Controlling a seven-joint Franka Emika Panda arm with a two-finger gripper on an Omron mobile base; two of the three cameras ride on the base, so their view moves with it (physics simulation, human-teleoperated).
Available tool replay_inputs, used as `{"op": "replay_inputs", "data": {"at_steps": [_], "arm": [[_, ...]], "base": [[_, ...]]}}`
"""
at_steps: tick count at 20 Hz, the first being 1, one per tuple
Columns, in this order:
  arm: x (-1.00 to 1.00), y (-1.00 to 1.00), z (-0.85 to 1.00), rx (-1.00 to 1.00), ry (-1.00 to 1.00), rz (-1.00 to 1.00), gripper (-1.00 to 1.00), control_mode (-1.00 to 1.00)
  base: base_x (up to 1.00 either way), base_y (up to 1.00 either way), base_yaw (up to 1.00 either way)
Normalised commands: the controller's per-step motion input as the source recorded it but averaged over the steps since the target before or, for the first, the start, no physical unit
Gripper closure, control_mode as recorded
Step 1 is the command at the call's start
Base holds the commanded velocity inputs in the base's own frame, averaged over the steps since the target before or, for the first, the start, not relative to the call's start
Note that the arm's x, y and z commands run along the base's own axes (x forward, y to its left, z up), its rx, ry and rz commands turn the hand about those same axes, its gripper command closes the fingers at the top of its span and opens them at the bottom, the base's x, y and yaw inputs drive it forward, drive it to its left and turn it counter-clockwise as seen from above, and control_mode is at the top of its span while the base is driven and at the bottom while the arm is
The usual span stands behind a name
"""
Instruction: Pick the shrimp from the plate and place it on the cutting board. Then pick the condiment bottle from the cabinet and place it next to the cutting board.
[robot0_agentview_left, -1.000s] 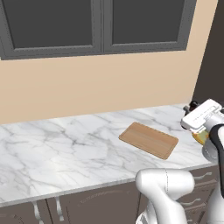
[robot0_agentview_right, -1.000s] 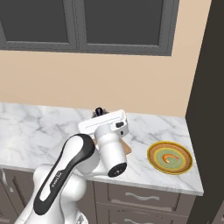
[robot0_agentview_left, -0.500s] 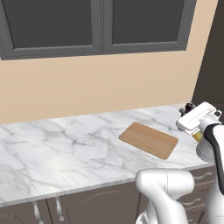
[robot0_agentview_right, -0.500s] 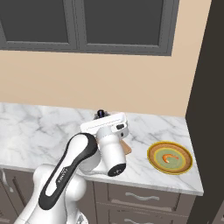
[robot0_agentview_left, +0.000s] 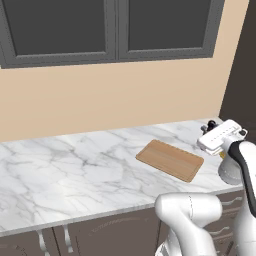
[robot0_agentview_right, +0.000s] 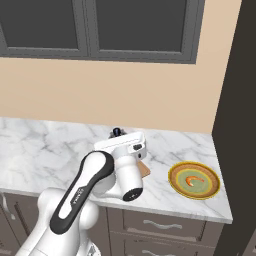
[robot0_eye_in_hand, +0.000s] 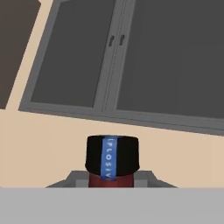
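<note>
Condiment bottle (robot0_eye_in_hand: 112, 159) sits clamped in my gripper (robot0_agentview_right: 116, 133), jaws nearly closed around its neck, black cap pointing up at the wall cupboards (robot0_eye_in_hand: 131, 57). Over the last second the hand has crept leftward above the counter (robot0_agentview_left: 75, 175), closer to the cutting board (robot0_agentview_left: 170, 159), so I judge I'm carrying it toward the set-down. My right base view shows the shrimp (robot0_agentview_right: 193, 180) still on the plate (robot0_agentview_right: 176, 172), which the left base view misses; the board looks bare there.
</note>
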Motion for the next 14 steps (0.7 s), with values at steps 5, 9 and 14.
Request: {"op": "replay_inputs", "data": {"at_steps": [5, 9, 14], "arm": [[0.13, 0.00, -0.15, 0.00, 0.00, -0.02, 1.00, -1.00], [0.12, 0.00, -0.13, 0.00, 0.00, -0.01, 1.00, -1.00], [0.08, 0.00, -0.08, 0.00, 0.00, -0.01, 1.00, -1.00]], "base": [[0.00, 0.00, 0.00], [0.00, 0.00, 0.00], [0.00, 0.00, 0.00]]}}
